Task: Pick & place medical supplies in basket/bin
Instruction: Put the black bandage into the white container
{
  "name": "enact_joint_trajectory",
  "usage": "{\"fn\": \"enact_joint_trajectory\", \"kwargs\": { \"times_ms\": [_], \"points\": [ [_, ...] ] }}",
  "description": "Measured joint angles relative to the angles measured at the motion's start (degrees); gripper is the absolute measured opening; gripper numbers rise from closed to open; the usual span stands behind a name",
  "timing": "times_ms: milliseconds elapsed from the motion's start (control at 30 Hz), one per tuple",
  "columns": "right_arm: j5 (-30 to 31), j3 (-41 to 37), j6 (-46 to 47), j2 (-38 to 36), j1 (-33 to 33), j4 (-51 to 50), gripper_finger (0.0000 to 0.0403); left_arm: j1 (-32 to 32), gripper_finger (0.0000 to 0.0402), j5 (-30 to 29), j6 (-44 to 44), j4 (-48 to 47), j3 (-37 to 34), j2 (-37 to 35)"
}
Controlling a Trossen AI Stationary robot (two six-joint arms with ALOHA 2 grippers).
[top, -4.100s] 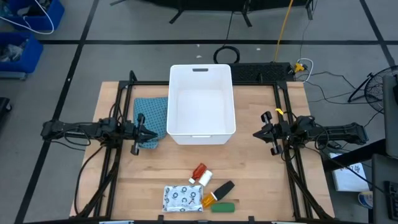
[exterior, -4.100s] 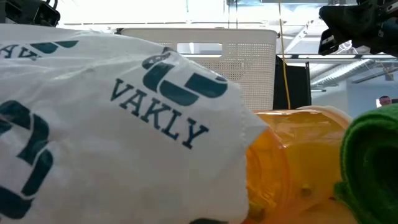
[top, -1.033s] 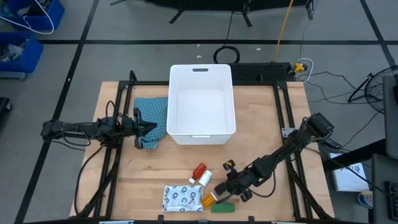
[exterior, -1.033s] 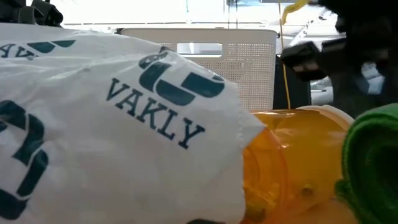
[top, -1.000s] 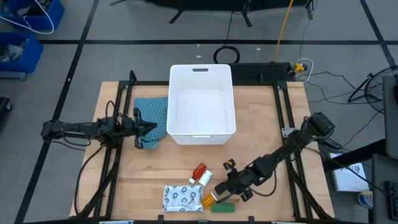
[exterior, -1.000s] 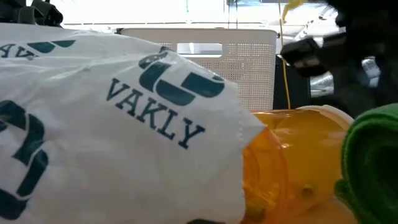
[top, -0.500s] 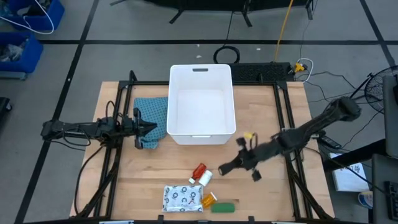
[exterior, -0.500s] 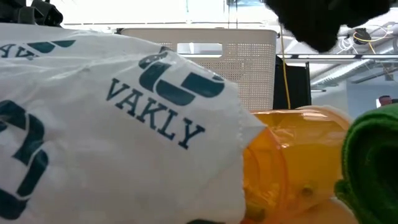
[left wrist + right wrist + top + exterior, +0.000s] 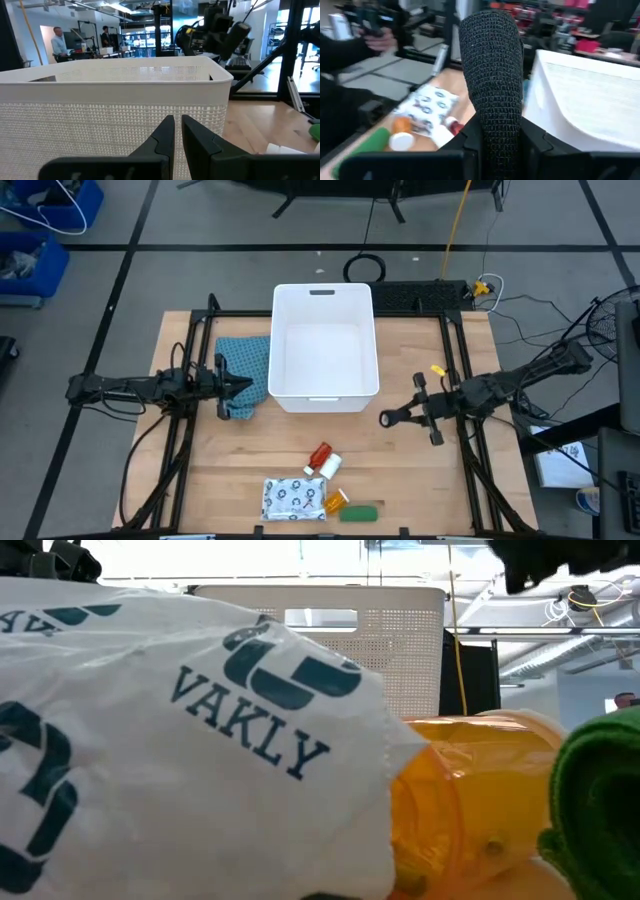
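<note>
My right gripper (image 9: 392, 417) is above the table, just right of the white bin's (image 9: 325, 288) near right corner, shut on the black oblong (image 9: 492, 70). On the table near its near edge lie the red tube (image 9: 320, 453), the white bottle (image 9: 330, 466), the dotted white packet (image 9: 293, 498), the orange vial (image 9: 337, 501) and the green oblong (image 9: 360, 512). The low view shows the packet (image 9: 200, 740), the vial (image 9: 470, 800) and the green oblong (image 9: 600, 800) up close. My left gripper (image 9: 235, 387) is shut and waits at the bin's left wall (image 9: 115, 115). My right gripper pinches the black oblong between its two fingers, at the oblong's rear end (image 9: 492, 132). The oblong lies along the fingers and sticks out forward past their tips, toward the table's left. It is lifted clear of the table.
A teal patterned cloth (image 9: 245, 365) lies left of the bin, under my left gripper. Black frame rails (image 9: 465, 380) run along the table's left and right sides. Bare wood (image 9: 420, 470) lies between the bin and the items. People stand in the room beyond (image 9: 57, 42).
My right gripper, shut on the black oblong beside the orange vial, has risen and swung toward the far and right side, ending beside the bin's near right corner. The black oblong has been lifted clear of the table. The other items have stayed put.
</note>
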Motion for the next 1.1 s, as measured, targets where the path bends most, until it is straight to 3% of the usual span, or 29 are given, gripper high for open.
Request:
{"fn": "enact_joint_trajectory", "kwargs": {
  "times_ms": [233,400,533,700,900,1100],
  "points": [
    [-0.3,-5.3,-1.9,-4.8,-4.7,7.9,0.0065,0.0,0.0037,0.0,-0.3,0.3,0.0,0.0],
    [-0.4,0.6,-3.4,-2.9,-8.7,9.9,0.0062,0.0,0.0037,-0.1,0.4,0.6,0.0,0.0],
    [-0.5,11.6,-3.7,2.8,-13.4,4.9,0.0065,0.0,0.0037,-0.5,0.6,0.8,0.0,0.0],
    [-1.1,30.4,-4.1,15.8,-21.2,-10.8,0.0065,0.0,0.0037,-0.5,1.9,0.9,0.0,0.0],
    [-14.5,49.6,-5.6,32.1,-35.2,-21.3,0.0064,0.0,0.0037,-0.5,4.2,2.2,0.0,0.0],
    [-25.2,63.1,-8.7,46.9,-46.6,-27.7,0.0062,0.0,0.0037,-0.5,4.5,2.3,0.0,0.0]
  ]
}}
